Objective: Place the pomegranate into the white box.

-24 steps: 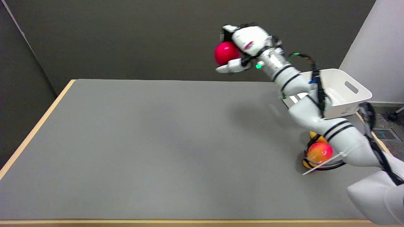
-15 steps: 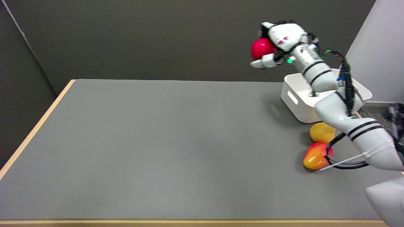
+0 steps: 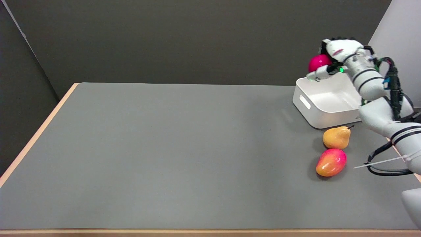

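right robot hand (image 3: 332, 57) gripping pomegranate (image 3: 318, 62) | hovering above white box (image 3: 324, 115) far rim | pear (image 3: 336, 138) lying on desk (image 3: 164, 148)

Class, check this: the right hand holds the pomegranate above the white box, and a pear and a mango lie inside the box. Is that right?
Not quite. The head view shows the pear and mango on the table beside the box, not inside. The right hand does hold the pomegranate above it.

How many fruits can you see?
3: a pomegranate held in the right hand above the white box, a pear on the table before the box, and a mango beside it.
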